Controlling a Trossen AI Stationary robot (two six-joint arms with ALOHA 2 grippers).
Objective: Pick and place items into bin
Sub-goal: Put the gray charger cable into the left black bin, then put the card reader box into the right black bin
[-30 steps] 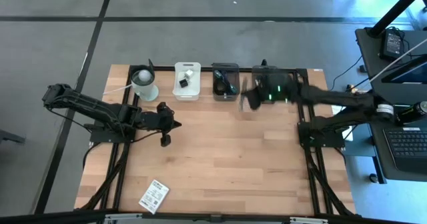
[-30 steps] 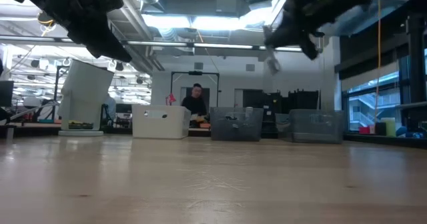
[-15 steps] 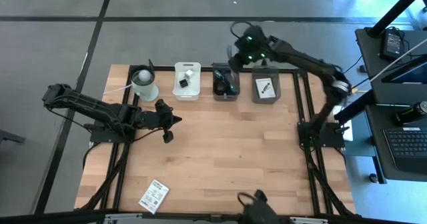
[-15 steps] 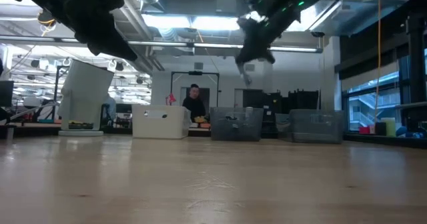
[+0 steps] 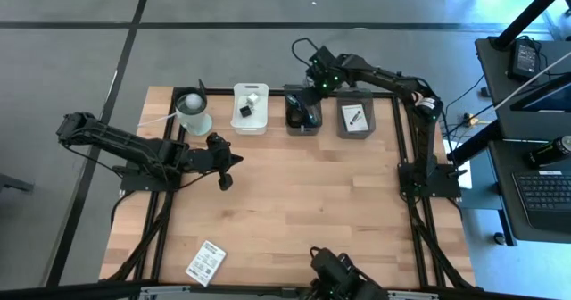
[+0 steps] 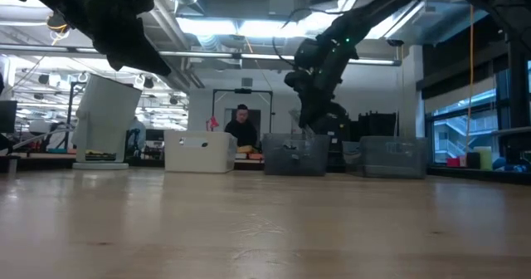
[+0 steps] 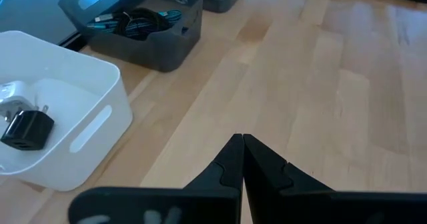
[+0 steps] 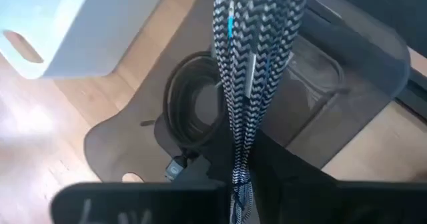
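My right gripper (image 5: 307,98) hangs over the middle dark bin (image 5: 314,127), shut on a black-and-white braided cable bundle (image 8: 257,44) with teal marks. In the right wrist view a black coiled cable (image 8: 193,107) lies in that bin below it. In the low view the right gripper (image 6: 309,117) is just above the dark bin's rim (image 6: 294,138). My left gripper (image 5: 223,168) waits shut above the table, near the white bin (image 5: 251,121), which holds a small black cube (image 7: 27,129). A white printed card (image 5: 206,262) lies flat by the table's near edge. My right gripper pinches the braided cable bundle between its two fingers at a point along its length (image 8: 237,174). The fingers come from above, pointing down over the dark bin. The bundle is lifted clear and runs on past the fingers toward the bin.
A white lamp with a bulb (image 5: 193,111) stands left of the white bin. A grey bin (image 5: 356,132) holding a white card (image 5: 354,117) sits right of the dark one. All three bins line the far edge. Bare wood (image 5: 312,202) lies between the arms.
My right gripper has swung from beside the grey bin toward the table's far and left side, then come down over the middle dark bin, carrying the braided cable with it. The left arm has kept still.
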